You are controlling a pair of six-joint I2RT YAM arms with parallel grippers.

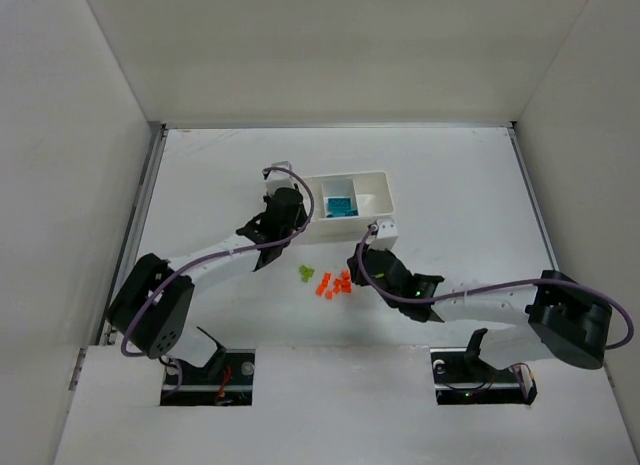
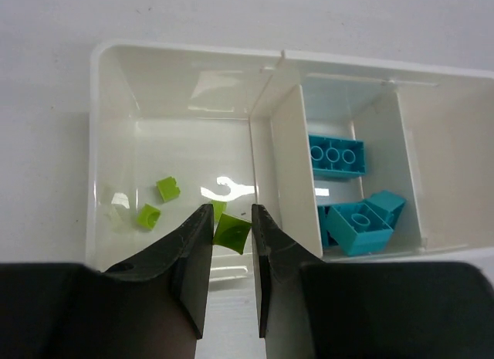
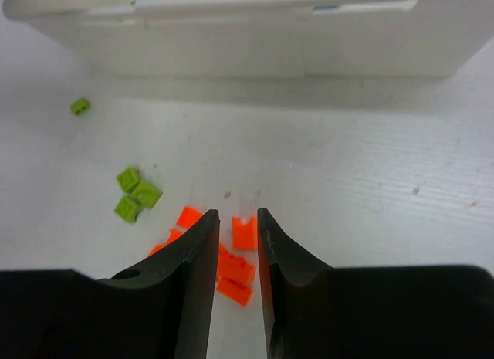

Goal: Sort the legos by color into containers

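My left gripper (image 2: pixel 231 216) is shut on a lime green lego (image 2: pixel 231 232) and hovers over the near edge of the left compartment of the white tray (image 2: pixel 108 143). Three more green legos (image 2: pixel 167 189) lie in that compartment. Teal legos (image 2: pixel 336 154) fill the middle one, and the right one looks bare. My right gripper (image 3: pixel 237 220) hovers over the orange legos (image 3: pixel 245 232), its jaws drawn in narrow. From above, the left gripper (image 1: pixel 297 205) sits at the tray's left end and the right gripper (image 1: pixel 352 270) stands beside the orange pile (image 1: pixel 335 283).
Three loose green legos (image 3: pixel 135 193) lie left of the orange pile, with one more (image 3: pixel 79 106) nearer the tray's front wall (image 3: pixel 270 42). White walls enclose the table on three sides.
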